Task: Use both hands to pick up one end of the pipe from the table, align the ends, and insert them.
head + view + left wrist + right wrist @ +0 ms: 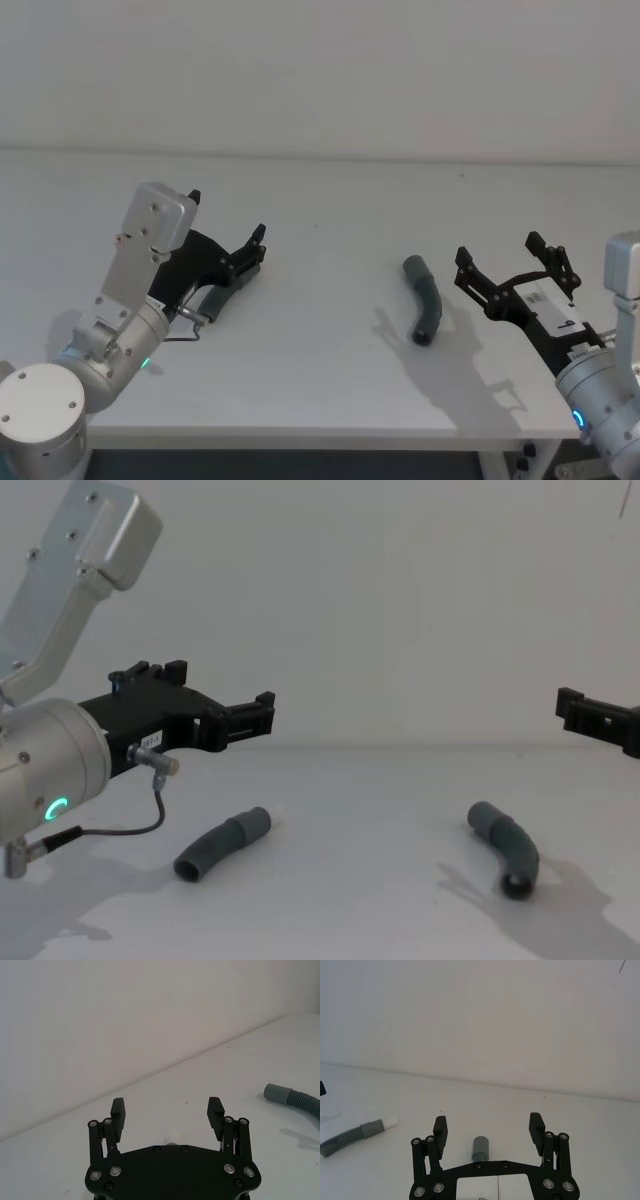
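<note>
1. Left pipe piece [222,843]: lies on the table [330,380] directly beneath the left pincer [227,217]. In the head view it is partly hidden under the pincer's body. Its whitish-rimmed sleeve end [390,1121] is on the side toward the right pincer [498,250].
2. Right pipe piece [425,300]: lies on the table just ahead of the right pincer's fingertips, on the side toward the left pincer, apart from them.
3. Left pincer: fingers spread wide, empty, raised clear of the table and touching neither piece.
4. Right pincer: fingers likewise spread wide, empty, held above the table.
5. Markings: a white label [477,1187] on the right pincer's body and a small white label [150,740] on the left pincer's body. The writing on both is too small to read.
</note>
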